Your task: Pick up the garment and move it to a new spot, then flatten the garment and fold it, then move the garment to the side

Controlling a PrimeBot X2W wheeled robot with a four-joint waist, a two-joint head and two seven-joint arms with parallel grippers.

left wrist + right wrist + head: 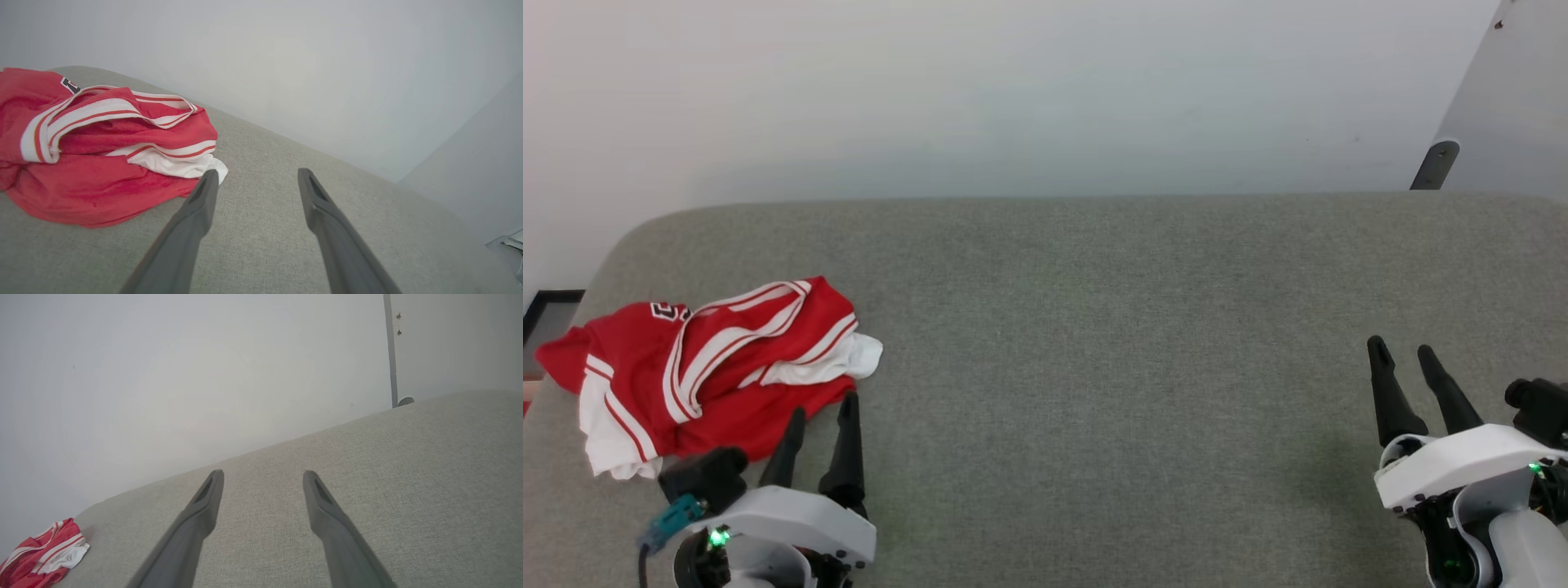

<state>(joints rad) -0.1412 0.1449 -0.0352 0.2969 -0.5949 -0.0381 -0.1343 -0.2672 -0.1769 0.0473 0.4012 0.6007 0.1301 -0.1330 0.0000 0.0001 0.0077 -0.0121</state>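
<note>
Grey upholstery [1094, 327], crumpled garment [711, 367] just beside wide-open, empty left hand [824, 403]

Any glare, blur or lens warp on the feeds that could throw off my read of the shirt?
Head view: soft even light, no glare, the garment sharp. Left wrist view: wide-angle lens tilts the grey surface, and the left end effector looks soft up close. Right wrist view: hazy pale wall, garment small at lower left.
</note>
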